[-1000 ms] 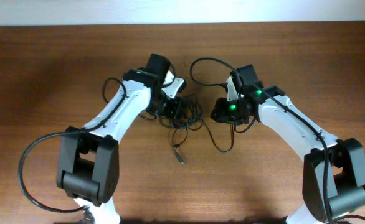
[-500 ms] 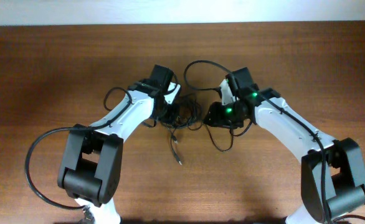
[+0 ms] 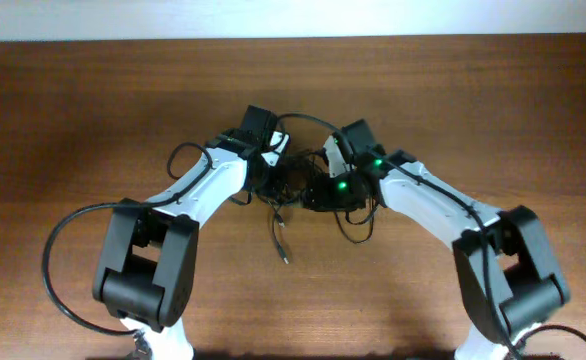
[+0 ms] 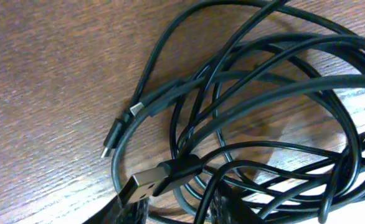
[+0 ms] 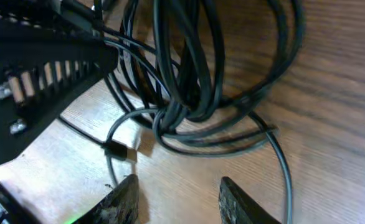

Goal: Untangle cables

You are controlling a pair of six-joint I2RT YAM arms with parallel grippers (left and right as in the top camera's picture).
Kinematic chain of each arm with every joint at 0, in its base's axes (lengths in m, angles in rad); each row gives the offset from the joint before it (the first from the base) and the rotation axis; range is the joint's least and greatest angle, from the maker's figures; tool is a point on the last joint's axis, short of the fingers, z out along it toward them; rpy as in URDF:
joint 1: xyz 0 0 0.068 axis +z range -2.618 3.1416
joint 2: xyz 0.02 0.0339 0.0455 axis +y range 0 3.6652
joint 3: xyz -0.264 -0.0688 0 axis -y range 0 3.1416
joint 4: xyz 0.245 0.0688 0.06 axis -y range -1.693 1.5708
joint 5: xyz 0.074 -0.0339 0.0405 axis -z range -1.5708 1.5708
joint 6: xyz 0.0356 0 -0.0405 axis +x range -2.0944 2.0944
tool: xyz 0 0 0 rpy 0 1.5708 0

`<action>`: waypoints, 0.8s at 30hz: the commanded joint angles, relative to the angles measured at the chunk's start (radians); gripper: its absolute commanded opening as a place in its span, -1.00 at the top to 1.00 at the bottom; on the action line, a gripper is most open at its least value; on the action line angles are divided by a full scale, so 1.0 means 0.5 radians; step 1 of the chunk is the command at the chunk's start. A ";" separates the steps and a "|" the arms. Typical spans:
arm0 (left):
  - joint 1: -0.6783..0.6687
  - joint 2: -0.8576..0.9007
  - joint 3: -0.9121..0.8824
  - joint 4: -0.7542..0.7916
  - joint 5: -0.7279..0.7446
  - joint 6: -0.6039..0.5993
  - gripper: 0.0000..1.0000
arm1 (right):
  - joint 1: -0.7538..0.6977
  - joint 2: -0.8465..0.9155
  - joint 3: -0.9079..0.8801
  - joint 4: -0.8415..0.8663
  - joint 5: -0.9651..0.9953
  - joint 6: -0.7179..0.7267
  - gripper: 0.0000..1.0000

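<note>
Overhead, my left arm comes in from the left, and my left jaws sit at the left edge of the cables. These are a black knot bunched on the brown tabletop, right between my two sets of jaws. My left jaws stand part open, but I cannot tell whether they hold anything. From above the wrist covers them, and the left wrist view shows only dark shapes at its bottom edge.

In that left wrist view the knot lies just ahead of my left jaws, with many thin loops crossing one another. A flat wide plug is nearest the jaws. Further out to the left are a small silver-tipped plug and a second small plug, both on bare wood.

Overhead again, one loose tail runs from the knot back toward my base and ends in a plug between the two arms. An arching loop rises on the far side of both jaws.

My right arm reaches in from the right, with my right jaws at the right edge of the knot. In the right wrist view my fingers stand moderately apart with only bare tabletop between them, holding nothing. The bunched strands hang just beyond the fingertips, and one strand runs down past the outside of the right finger.
</note>
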 commanded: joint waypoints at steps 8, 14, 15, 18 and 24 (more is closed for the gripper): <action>0.007 0.124 -0.018 0.069 0.085 -0.029 0.38 | 0.094 0.195 -0.008 0.217 -0.032 -0.027 0.17; 0.069 0.124 -0.018 0.040 0.253 -0.025 0.57 | 0.104 0.293 -0.008 0.294 -0.119 -0.143 0.45; 0.095 0.124 -0.018 0.034 0.294 -0.025 0.59 | 0.104 0.293 -0.008 0.300 -0.146 -0.167 0.51; 0.167 0.126 -0.018 0.025 0.469 -0.003 0.62 | 0.105 0.297 -0.008 0.306 -0.168 -0.187 0.53; 0.195 0.243 -0.018 0.027 0.647 0.034 0.62 | 0.106 0.336 -0.008 0.307 -0.178 -0.230 0.73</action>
